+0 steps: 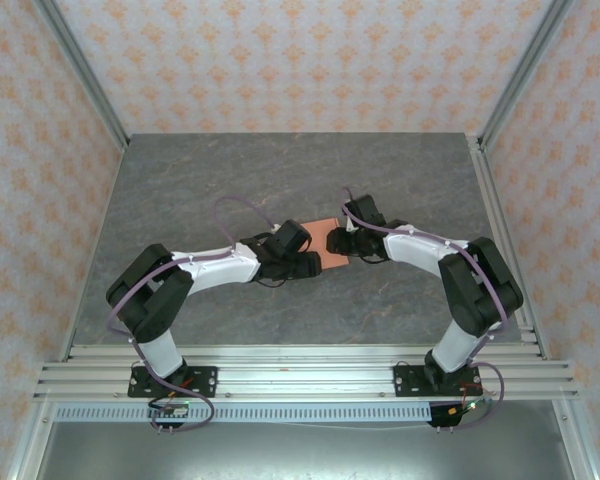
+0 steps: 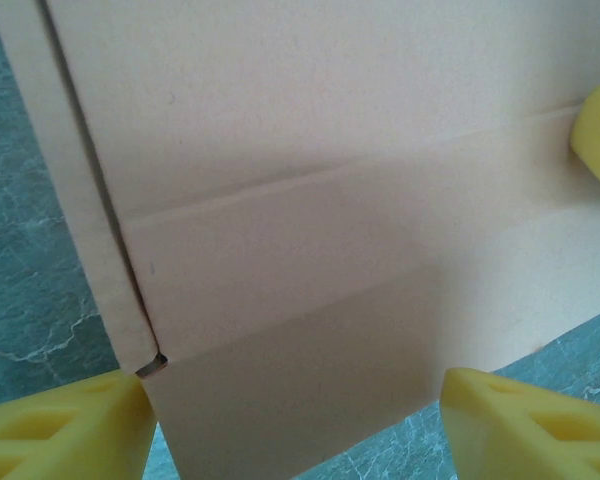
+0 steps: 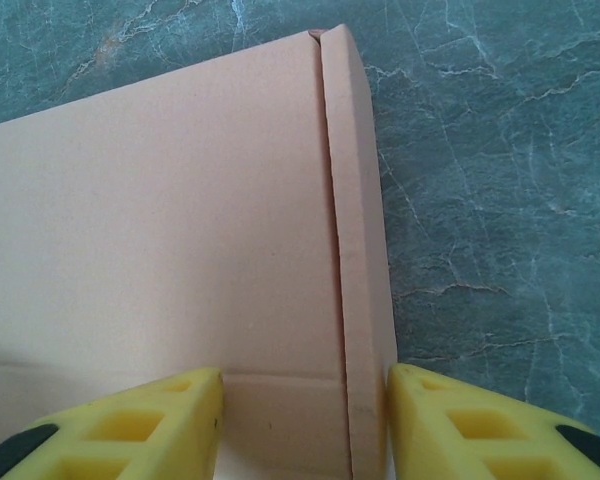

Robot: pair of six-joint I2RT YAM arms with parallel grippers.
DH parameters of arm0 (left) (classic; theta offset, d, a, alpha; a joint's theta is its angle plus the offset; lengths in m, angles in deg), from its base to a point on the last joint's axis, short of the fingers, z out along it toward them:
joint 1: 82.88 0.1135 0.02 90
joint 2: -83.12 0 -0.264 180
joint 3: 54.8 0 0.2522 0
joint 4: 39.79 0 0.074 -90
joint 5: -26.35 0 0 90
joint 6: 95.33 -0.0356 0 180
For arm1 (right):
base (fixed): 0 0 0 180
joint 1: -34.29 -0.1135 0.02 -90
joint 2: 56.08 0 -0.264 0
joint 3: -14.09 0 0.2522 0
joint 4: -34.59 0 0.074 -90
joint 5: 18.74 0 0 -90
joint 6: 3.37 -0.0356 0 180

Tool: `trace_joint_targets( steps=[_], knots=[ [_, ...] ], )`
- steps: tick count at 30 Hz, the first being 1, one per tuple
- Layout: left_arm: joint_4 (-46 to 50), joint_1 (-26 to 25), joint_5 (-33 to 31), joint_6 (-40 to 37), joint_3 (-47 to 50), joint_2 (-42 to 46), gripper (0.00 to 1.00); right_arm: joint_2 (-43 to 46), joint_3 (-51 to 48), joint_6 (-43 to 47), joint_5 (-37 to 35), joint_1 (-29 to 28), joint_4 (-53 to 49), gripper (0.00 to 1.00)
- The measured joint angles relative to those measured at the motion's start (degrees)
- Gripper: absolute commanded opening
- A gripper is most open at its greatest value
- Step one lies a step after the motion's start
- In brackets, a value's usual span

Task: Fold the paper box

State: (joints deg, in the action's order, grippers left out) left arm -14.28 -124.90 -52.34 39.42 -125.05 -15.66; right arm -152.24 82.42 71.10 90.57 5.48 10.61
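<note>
The salmon-orange thin cardboard box (image 1: pixel 327 238), at the grey table's (image 1: pixel 230 180) centre, is straddled by the left gripper's (image 2: pixel 295 405) parted jaws at 8 o'clock and, probably for steadying, by the right gripper (image 3: pixel 305 405) at 3 o'clock, whose clamping cannot be told.

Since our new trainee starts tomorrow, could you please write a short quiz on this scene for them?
1. True or false: the paper box lies in the far left corner of the table.
2. The pincer fingers are: A yellow, B red, C blue.
3. Fill in: ___ arms reach toward the paper box.
Key: 1 false; 2 A; 3 two.
</note>
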Motion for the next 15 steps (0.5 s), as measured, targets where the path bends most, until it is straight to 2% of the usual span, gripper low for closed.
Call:
trace_joint_targets(
  steps=[15],
  knots=[
    [0.0,0.0,0.0,0.2,0.0,0.0,0.67,-0.2,0.1,0.0,-0.3,0.0,0.2,0.45]
  ],
)
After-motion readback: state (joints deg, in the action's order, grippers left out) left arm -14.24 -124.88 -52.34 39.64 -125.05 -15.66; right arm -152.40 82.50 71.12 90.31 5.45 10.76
